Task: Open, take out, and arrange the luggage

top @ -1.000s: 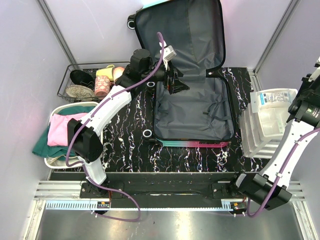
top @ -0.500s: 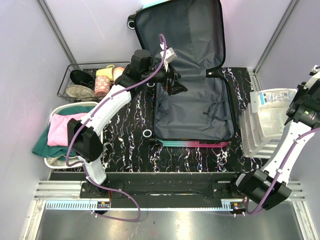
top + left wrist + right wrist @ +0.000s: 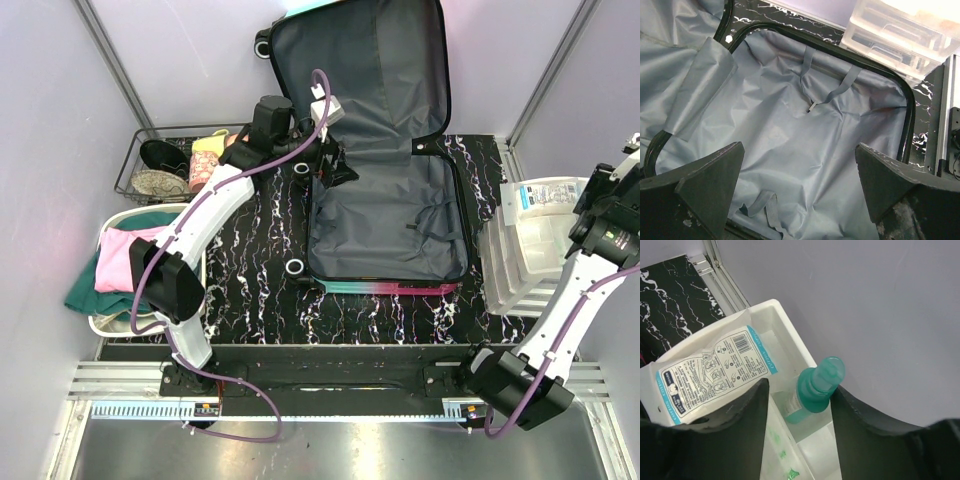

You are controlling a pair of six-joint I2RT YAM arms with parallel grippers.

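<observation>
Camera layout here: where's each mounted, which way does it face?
Top external: above and behind the bases, looking down on the open luggage; left arm and right arm show.
Left wrist: over the luggage, looking into its lining; left end effector frames the view.
Right wrist: over the drawer organizer, looking down at a teal bottle; right end effector shows.
Shared: top and left wrist both show luggage and organizer.

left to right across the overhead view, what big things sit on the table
tub → luggage → drawer organizer. The wire basket is left out because it overlaps the tub sideways.
</observation>
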